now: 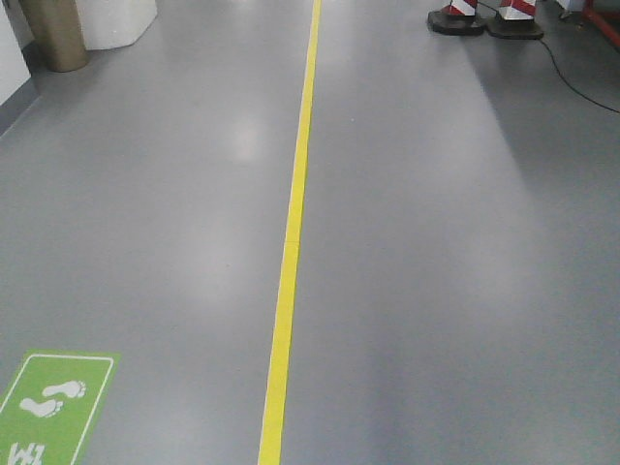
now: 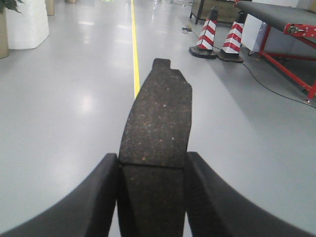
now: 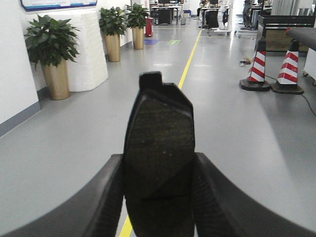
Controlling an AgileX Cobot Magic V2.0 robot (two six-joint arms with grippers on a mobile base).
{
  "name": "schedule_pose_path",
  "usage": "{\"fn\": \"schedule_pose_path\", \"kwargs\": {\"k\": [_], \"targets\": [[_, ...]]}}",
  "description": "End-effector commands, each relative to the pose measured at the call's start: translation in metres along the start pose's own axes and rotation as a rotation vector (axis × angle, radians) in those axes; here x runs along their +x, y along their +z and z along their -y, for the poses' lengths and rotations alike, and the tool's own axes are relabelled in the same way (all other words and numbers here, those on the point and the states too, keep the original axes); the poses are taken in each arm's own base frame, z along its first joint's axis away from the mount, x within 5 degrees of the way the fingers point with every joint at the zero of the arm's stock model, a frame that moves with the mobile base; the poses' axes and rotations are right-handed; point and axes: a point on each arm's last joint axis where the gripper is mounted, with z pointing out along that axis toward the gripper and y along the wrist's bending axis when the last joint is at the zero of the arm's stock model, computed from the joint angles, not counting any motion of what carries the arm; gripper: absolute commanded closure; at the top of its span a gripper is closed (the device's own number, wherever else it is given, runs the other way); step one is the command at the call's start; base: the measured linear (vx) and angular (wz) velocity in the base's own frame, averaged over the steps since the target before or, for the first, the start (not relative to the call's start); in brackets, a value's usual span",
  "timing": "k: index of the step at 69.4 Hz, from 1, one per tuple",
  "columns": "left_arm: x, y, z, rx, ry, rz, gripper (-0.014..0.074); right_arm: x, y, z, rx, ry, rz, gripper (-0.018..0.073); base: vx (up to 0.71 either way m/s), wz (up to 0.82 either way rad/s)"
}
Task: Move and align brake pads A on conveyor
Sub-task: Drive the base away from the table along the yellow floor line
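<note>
In the left wrist view my left gripper (image 2: 152,165) is shut on a brake pad (image 2: 159,116), a curved grey-brown pad with a central groove, pointing forward above the grey floor. The right wrist view shows my right gripper (image 3: 159,165) shut on another brake pad (image 3: 160,133), dark with a black backing tab at its tip. The conveyor (image 2: 279,14), a dark belt on a red frame, lies at the far upper right of the left wrist view, well away from both grippers. Neither gripper shows in the front view.
A yellow floor line (image 1: 291,232) runs ahead. Two red-and-white cones (image 2: 218,39) stand near the conveyor's red frame, with a black cable on the floor. Potted plants (image 3: 52,54) and a white block (image 3: 89,49) line the left wall. A green footprint sign (image 1: 48,402) is at lower left.
</note>
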Motion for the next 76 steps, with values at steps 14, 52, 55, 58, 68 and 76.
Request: {"fn": "schedule_pose_path", "kwargs": {"k": [14,52,55,58,68,76], "targets": [[-0.018,-0.0024,0.0034,0.021,-0.01,0.12,0.0603,-0.0177,-0.0024,-0.0002,-0.003,-0.012,0.122,0.0561,0.52,-0.16],[-0.0178,-0.0022,0.0033,0.02,-0.009,0.117,0.0603,-0.0177,-0.0024,-0.0002,-0.003,-0.012,0.122,0.0561,0.62,-0.11],[-0.0178,-0.0022,0.0033,0.02,-0.009,0.117,0.0603,-0.0177,-0.0024,-0.0002,-0.003,-0.012,0.122,0.0561,0.66,-0.02],[-0.0178,-0.0022,0.0033,0.02,-0.009,0.117,0.0603,-0.0177,-0.0024,-0.0002,-0.003,-0.012,0.122,0.0561,0.66,-0.02],[-0.0178,-0.0022,0.0033,0.02,-0.009,0.117,0.0603,-0.0177,-0.0024,-0.0002,-0.003,-0.012,0.122,0.0561,0.67,-0.02],[-0.0178,-0.0022,0.0033,0.02,-0.009,0.117,0.0603,-0.0177,-0.0024,-0.0002,-0.003,-0.012,0.122,0.0561,0.68,-0.01]]}}
